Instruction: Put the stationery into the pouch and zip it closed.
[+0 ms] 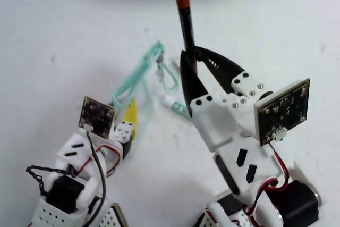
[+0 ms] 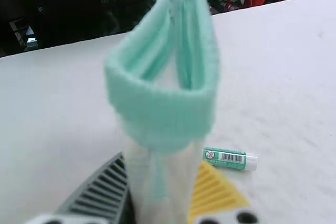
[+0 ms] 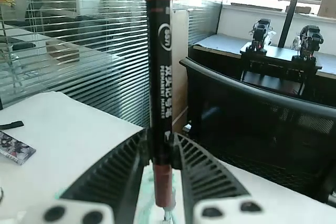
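Note:
A clear pouch [image 1: 135, 75] with mint-green trim stands with its mouth open [image 2: 163, 103]. My left gripper [image 1: 130, 116] is shut on its lower end, between a grey and a yellow finger [image 2: 215, 192]. My right gripper [image 1: 190, 59] is shut on a red and black marker [image 1: 184, 3], which points up and sits just right of the pouch mouth. In the right wrist view the marker [image 3: 159, 51] stands upright between the black fingers [image 3: 202, 171]. A mint-green glue stick [image 1: 174, 104] [image 2: 230, 159] lies on the table beside the pouch.
The white table [image 1: 64, 35] stretches left and behind the pouch, with its far edge at the top of the high view. A zipper pull [image 1: 159, 70] hangs near the pouch mouth. A small card [image 3: 13, 148] lies on the table.

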`<state>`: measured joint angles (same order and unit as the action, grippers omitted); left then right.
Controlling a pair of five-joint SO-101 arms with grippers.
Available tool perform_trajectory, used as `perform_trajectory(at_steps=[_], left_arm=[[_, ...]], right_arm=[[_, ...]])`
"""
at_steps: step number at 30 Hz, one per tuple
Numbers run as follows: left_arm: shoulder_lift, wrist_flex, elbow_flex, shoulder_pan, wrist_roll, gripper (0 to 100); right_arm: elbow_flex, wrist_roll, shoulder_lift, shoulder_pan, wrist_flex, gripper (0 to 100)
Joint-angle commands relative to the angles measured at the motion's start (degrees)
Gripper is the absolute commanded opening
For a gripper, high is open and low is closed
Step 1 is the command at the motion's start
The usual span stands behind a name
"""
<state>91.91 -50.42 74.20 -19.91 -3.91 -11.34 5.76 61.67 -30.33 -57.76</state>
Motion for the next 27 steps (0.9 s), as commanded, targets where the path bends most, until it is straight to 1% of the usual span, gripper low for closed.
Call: perform_trajectory(at_steps=[1,3,7,8,11,13,16,20,24,27], left_arm=[[-0.57,1.32,-0.09,-3.91,0.35,2],[-0.57,1.14,-0.09,-5.05,0.44,2],[-0.57,1.32,-0.18,-5.23,0.44,3],[-0.57,1.32,-0.35,-5.05,0.44,5],[-0.57,0.79,-0.09,-4.97,-0.09,17],[-0.57,-0.53,-0.18,-4.97,-1.32,19],[-0.57,-0.79,-0.44,-4.97,-2.11,19],[-0.57,-0.79,-0.44,-4.97,-2.11,19],[-0.57,-0.79,-0.44,-4.88,-2.11,18],[-0.57,-0.62,-0.44,-2.59,-2.46,18]], right_arm=[[5.8,-0.62,0.4,-0.4,1.54,1.7],[7.65,-1.67,0.4,-0.4,1.54,1.7],[6.68,-6.86,0.4,-0.4,1.27,1.7],[5.54,-7.74,0.4,-0.4,1.27,1.7],[2.2,-10.37,0.48,-0.48,1.27,1.7],[-0.35,-11.96,0.75,-1.01,1.27,1.7],[-3.6,-10.81,0.4,-5.85,1.71,1.8],[-6.51,-7.91,-2.51,-11.12,5.93,1.7],[-6.68,-7.82,-7.96,-11.74,6.37,1.7],[-7.12,-7.91,-10.33,-11.74,4.18,1.7]])
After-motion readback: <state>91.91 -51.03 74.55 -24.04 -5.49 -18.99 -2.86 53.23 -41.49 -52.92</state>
